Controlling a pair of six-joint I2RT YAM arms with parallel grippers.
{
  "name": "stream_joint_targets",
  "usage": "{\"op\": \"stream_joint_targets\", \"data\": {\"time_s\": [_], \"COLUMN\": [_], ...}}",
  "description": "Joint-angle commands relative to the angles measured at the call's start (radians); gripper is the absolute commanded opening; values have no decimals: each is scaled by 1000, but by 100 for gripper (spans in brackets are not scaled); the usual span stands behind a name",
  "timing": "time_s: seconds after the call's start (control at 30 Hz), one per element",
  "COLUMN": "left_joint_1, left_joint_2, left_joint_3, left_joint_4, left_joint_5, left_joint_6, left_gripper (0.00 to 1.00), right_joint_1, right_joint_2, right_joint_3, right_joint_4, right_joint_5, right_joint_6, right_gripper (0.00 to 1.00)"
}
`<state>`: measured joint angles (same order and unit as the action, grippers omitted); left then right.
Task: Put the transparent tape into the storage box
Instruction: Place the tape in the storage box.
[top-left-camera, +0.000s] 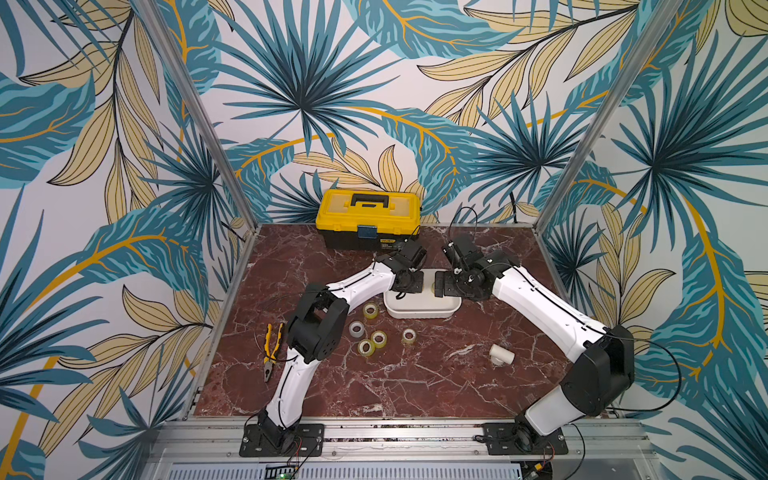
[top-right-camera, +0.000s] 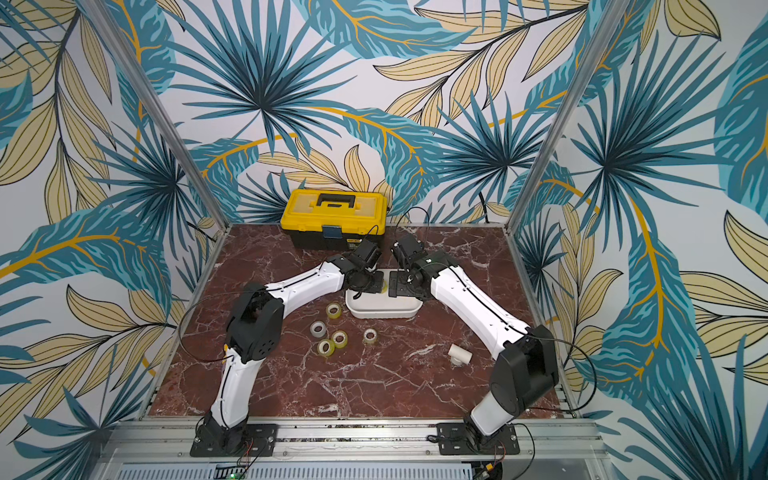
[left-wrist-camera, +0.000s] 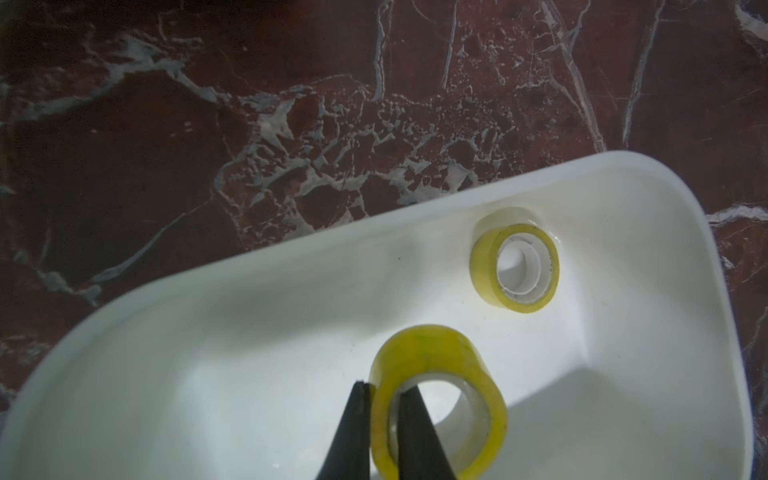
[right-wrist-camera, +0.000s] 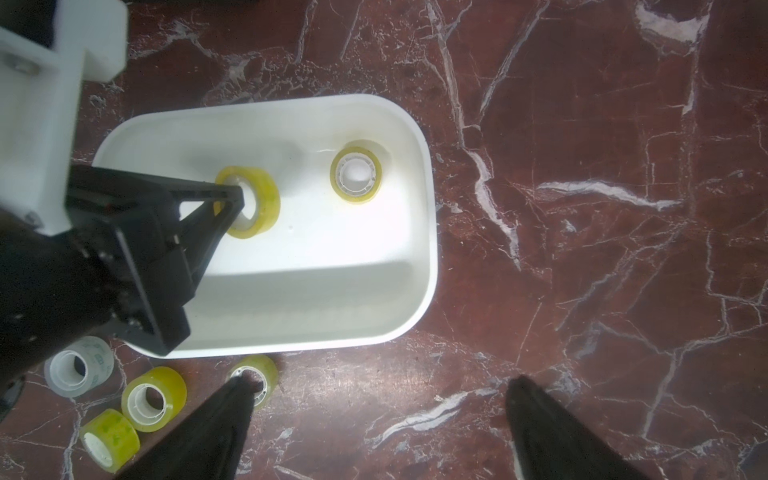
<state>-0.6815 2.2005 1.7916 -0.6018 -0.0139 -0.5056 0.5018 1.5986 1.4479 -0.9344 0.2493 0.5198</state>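
Pinched between the jaws of the left gripper (left-wrist-camera: 384, 399) is the wall of one roll of transparent tape (left-wrist-camera: 440, 357), with one finger passed through its white core. The roll is held low inside the storage box (left-wrist-camera: 249, 270); whether the floor is touched cannot be told. The release step is judged to be in hand: the jaws are to be opened, then lifted clear without dragging the roll. Beyond these jaws a second roll (left-wrist-camera: 515, 266) is seen lying flat by the box wall. The right gripper (right-wrist-camera: 382, 380) is spread wide with nothing held, and a loose roll (right-wrist-camera: 266, 370) lies beneath one finger. Five glossy, yellowish rolls, one paler (top-left-camera: 356, 329), lie outside on the table (top-left-camera: 415, 382).
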Motion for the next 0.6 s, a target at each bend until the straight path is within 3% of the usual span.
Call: {"op": "stream_joint_targets", "data": {"time_s": [0.0, 0.57], "left_joint_1": [-12, -28], "left_joint_2": [33, 118], "left_joint_3": [82, 136], "left_joint_4": [-33, -5], "left_joint_5": [-15, -11], "left_joint_6": [-7, -51], "left_gripper": [0, 0], "right_joint_1": [-9, -42], "right_joint_2": [-23, -51], "right_joint_3": [-31, -74], "right_joint_4": [14, 29], "right_joint_5": [-10, -34], "right_joint_6": [7, -13], "right_gripper": [100, 100]}}
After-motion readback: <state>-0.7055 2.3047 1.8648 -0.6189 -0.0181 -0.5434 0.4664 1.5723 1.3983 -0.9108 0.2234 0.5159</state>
